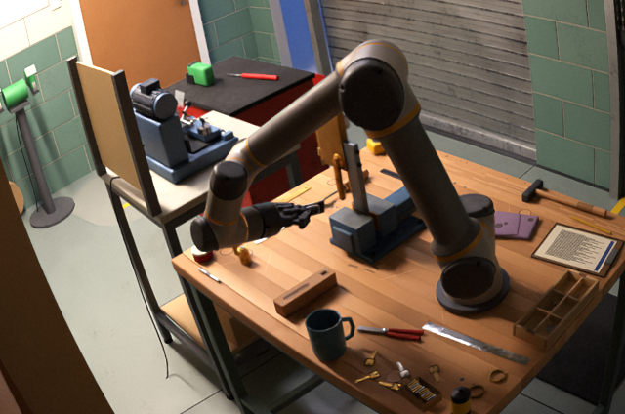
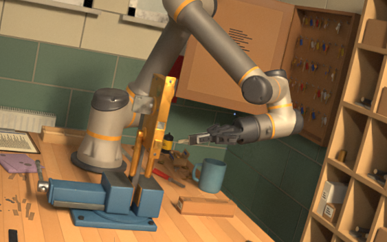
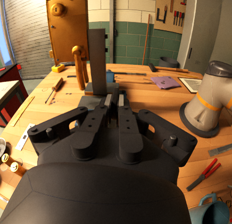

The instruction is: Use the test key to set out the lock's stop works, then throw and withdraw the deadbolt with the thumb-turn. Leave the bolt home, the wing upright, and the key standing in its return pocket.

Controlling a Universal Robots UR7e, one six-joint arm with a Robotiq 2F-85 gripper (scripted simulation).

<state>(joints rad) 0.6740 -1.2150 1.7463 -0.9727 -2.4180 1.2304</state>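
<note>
In the middle of the bench a blue vise [image 1: 371, 228] clamps the brass lock case [image 2: 158, 113] upright, with a grey edge plate [image 3: 97, 61] along its near edge. The round keyhole boss [image 3: 58, 9] sits high on the case and a brass lever [image 3: 79, 65] hangs down lower on the face. A wooden block with a slot [image 1: 304, 291] lies on the bench in front of the vise. My gripper [image 2: 192, 139] hovers level, short of the lock and pointing at it. It is closed on the test key [image 2: 183, 140], whose pale tip sticks out toward the lock.
The arm's base [image 1: 472, 268] stands right of the vise. A blue mug [image 1: 327, 334], red-handled pliers [image 1: 394, 333], a steel rule and loose keys lie near the front edge. A compartment tray [image 1: 555, 308], hammer and framed sheet sit to the right. A key machine [image 1: 171, 134] occupies a side table.
</note>
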